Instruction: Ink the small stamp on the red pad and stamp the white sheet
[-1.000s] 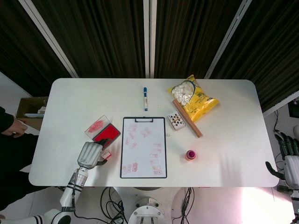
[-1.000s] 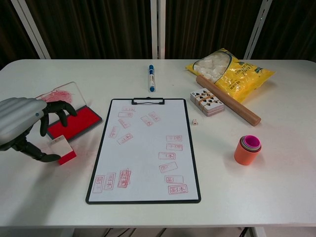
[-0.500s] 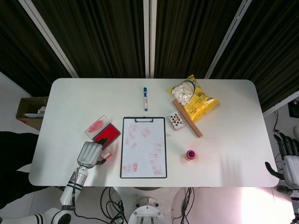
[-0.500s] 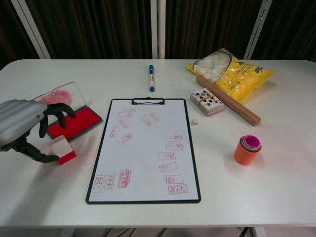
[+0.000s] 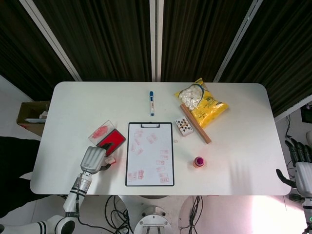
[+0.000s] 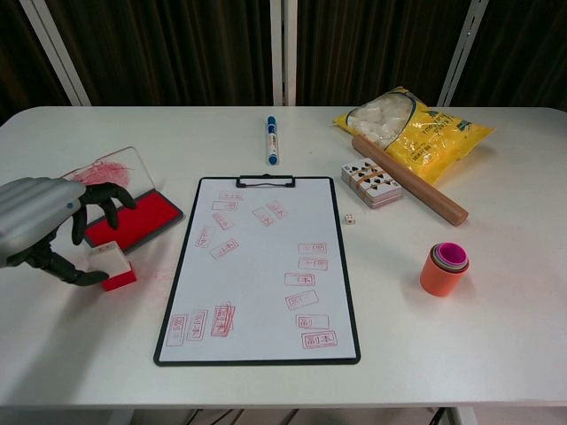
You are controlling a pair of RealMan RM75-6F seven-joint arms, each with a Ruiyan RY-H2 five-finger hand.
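The small stamp (image 6: pixel 110 264), white on top with a red base, lies tilted on the table just in front of the red ink pad (image 6: pixel 135 218). My left hand (image 6: pixel 42 228) touches the stamp with only the tip of the thumb, while the other fingers reach onto the pad's edge. From above, the left hand (image 5: pixel 93 159) sits left of the stamp (image 5: pixel 110 160), below the red pad (image 5: pixel 111 140). The white sheet (image 6: pixel 264 266) on its black clipboard carries several red stamp marks. My right hand (image 5: pixel 302 168) hangs off the table's right edge, fingers apart and empty.
The pad's clear lid (image 6: pixel 108 166), smeared red, lies behind it. A blue marker (image 6: pixel 272 140) sits beyond the clipboard. To the right are a card deck (image 6: pixel 370 185), a small die (image 6: pixel 350 220), a wooden stick (image 6: pixel 409 181), a yellow snack bag (image 6: pixel 415 124) and stacked cups (image 6: pixel 448 267).
The left hand and the stamp have shifted slightly away from the front edge, toward the pad. The right hand has not moved.
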